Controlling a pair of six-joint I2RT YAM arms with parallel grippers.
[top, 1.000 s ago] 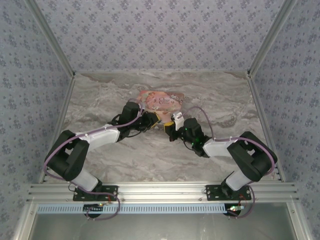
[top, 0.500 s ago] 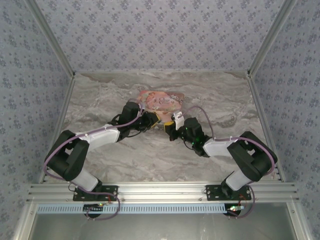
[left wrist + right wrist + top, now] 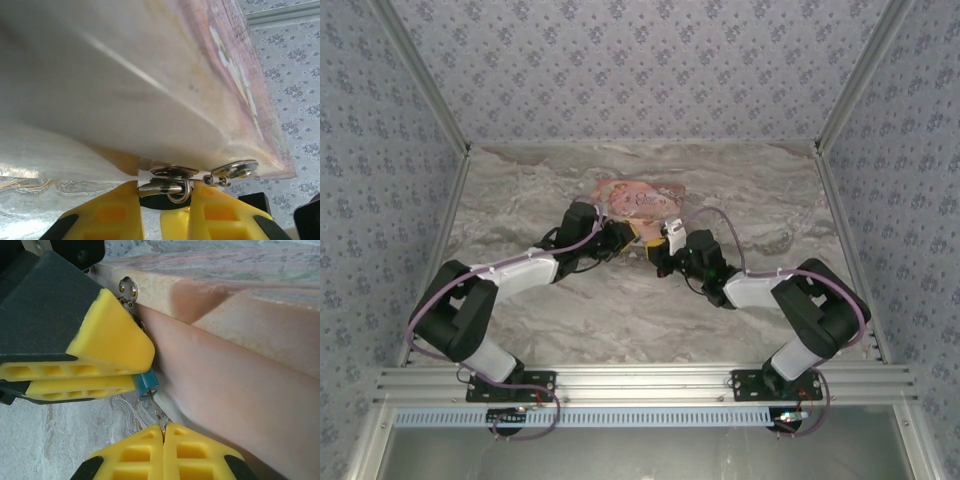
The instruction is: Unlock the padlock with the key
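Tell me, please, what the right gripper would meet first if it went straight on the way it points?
Most likely the tiny blue-teal padlock, just ahead of the shut right gripper and held by the left gripper; the pink illustrated box stands beside it. Depth is unclear.

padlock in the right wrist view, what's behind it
The pink box stands directly behind the padlock. The left hand covers most of the lock, leaving a blue corner showing; the rest of it is hidden behind the yellow fingers.
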